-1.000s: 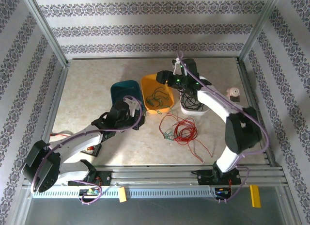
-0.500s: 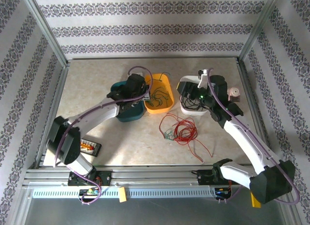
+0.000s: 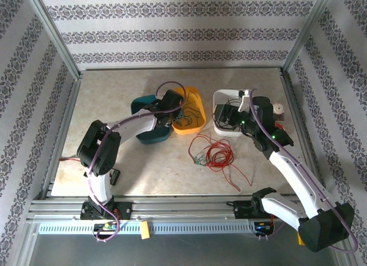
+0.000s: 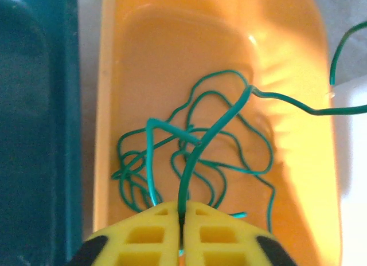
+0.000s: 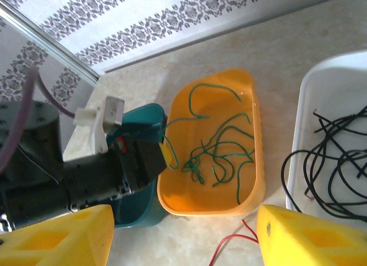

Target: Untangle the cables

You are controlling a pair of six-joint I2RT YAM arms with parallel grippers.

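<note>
The green cables lie tangled in an orange bin; they also show in the top view and the right wrist view. My left gripper is shut on one green strand that rises from the pile, and it hangs over the bin's left end. Black cables sit coiled in a white bin. Red cables lie in a loose heap on the table. My right gripper is open and holds nothing, hovering by the white bin.
A teal bin stands against the orange bin's left side. A small round object sits at the back right and a dark flat item near the left arm's base. Metal frame rails edge the table.
My left arm has swung from the near left up over the teal bin to the orange bin. My right arm has drawn back from above the orange bin to the white bin.
</note>
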